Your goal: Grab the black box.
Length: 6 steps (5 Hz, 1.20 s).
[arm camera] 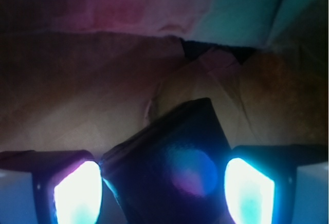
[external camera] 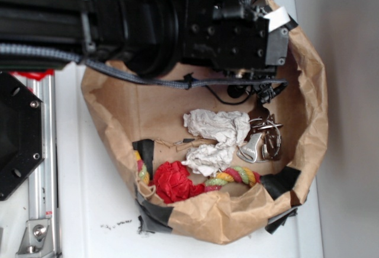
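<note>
The black robot arm [external camera: 148, 21] reaches in from the left over a crumpled brown paper bag [external camera: 308, 92] with its rim rolled down, lying on the white table [external camera: 95, 205]. In the exterior view the arm's head hangs over the upper part of the bag and hides whatever lies under it — the tool itself cannot be made out there.

The wrist view shows the tool [arm camera: 164, 188] from close up: 2 fingers [arm camera: 77, 193] glow bright white-blue at the lower left and lower right, spread apart. Between them sits the small glossy black box [arm camera: 175, 157] with straight edges, tilted so that 1 corner points away from the camera, a soft purple-blue glint on its face. The box fills most of the gap, and the fingers stand just beside its sides; whether they press on it I cannot tell. Behind the box is creased brown paper.

Lower in the bag, well apart from the arm's head, lie crumpled white paper [external camera: 216, 136], a red fabric bundle [external camera: 174, 182], a green, yellow and red braided rope [external camera: 237, 177] and a cluster of metal clips [external camera: 263, 139]. Black tape strips [external camera: 278, 182] patch the bag's rim.
</note>
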Tool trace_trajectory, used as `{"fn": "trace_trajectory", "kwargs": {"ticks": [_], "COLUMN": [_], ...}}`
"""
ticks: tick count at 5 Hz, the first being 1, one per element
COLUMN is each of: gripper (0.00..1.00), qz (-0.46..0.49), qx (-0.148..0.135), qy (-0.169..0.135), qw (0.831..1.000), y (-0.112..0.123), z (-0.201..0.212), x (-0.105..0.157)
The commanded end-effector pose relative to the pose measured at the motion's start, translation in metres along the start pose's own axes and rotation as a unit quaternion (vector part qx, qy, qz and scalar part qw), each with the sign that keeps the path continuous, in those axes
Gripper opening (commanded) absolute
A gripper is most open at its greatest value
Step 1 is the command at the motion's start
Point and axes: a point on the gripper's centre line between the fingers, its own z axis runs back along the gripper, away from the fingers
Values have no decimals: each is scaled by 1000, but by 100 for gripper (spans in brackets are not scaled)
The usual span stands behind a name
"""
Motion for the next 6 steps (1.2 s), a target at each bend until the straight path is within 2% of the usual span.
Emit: {"fn": "trace_trajectory", "kwargs": {"ticks": [1, 2, 4, 6], "gripper": [100, 100, 100, 100], "qz": [-34, -86, -79, -56], "qx": [9, 8, -5, 20], "qy": [-34, -56, -58, -52], "qw": [999, 995, 995, 997], "y": [29, 31, 41, 44], "z": [11, 15, 13, -2], "x": [10, 4, 7, 10]}}
